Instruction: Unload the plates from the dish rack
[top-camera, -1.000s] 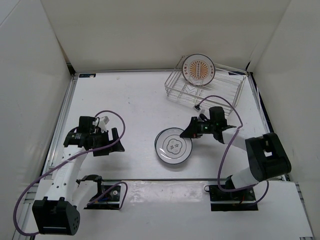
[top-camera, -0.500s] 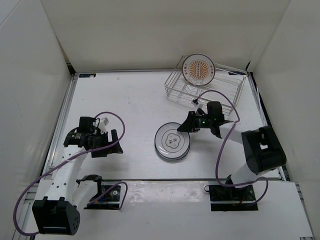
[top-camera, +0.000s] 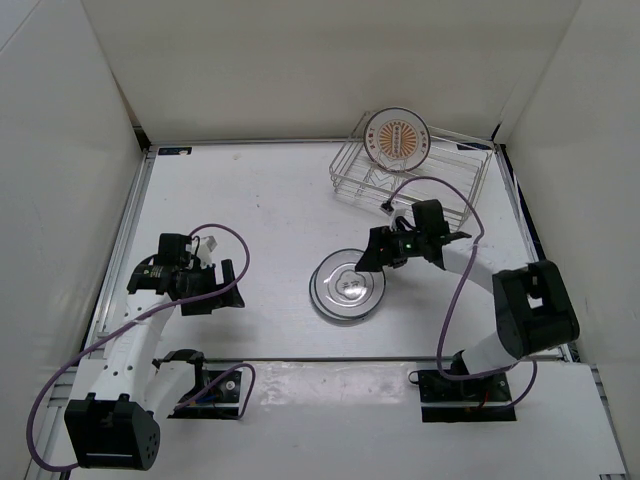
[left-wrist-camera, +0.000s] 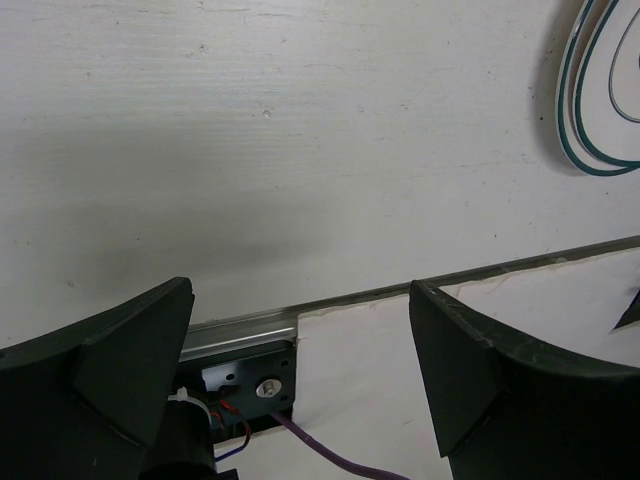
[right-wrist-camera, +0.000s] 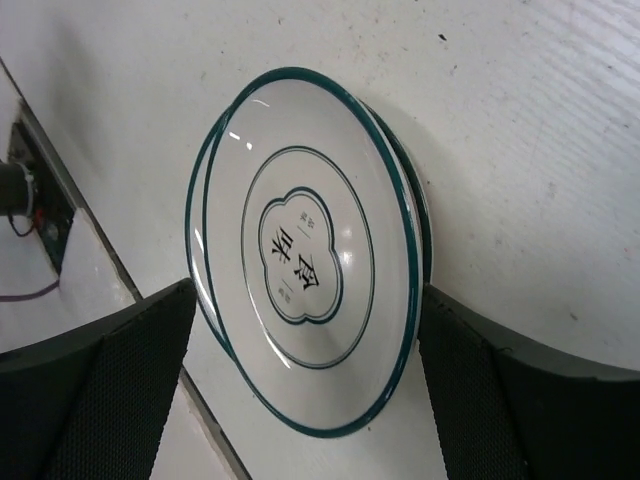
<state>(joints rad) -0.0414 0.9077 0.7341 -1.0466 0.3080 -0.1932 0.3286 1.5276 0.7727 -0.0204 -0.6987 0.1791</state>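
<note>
A white plate (top-camera: 347, 287) with dark concentric rings and a centre mark lies on another plate on the table; a second dark rim shows under its edge in the right wrist view. My right gripper (top-camera: 370, 260) hovers open at that plate's (right-wrist-camera: 300, 250) right edge, and its fingers (right-wrist-camera: 110, 390) stand wide on either side without touching it. The orange-rimmed plate (top-camera: 397, 137) stands upright in the wire dish rack (top-camera: 455, 185) at the back right. My left gripper (top-camera: 236, 285) is open and empty at the left (left-wrist-camera: 300, 295).
The left arm's base bracket (left-wrist-camera: 240, 385) and purple cable (left-wrist-camera: 330, 455) lie below the left gripper, beside the table's metal front rail (left-wrist-camera: 250, 325). White walls enclose the table on three sides. The ringed plate's rim (left-wrist-camera: 600, 110) shows at the left wrist view's top right.
My right gripper has gone from shut to open and let go of the ringed plate, which now rests on another plate. The left arm has not moved.
</note>
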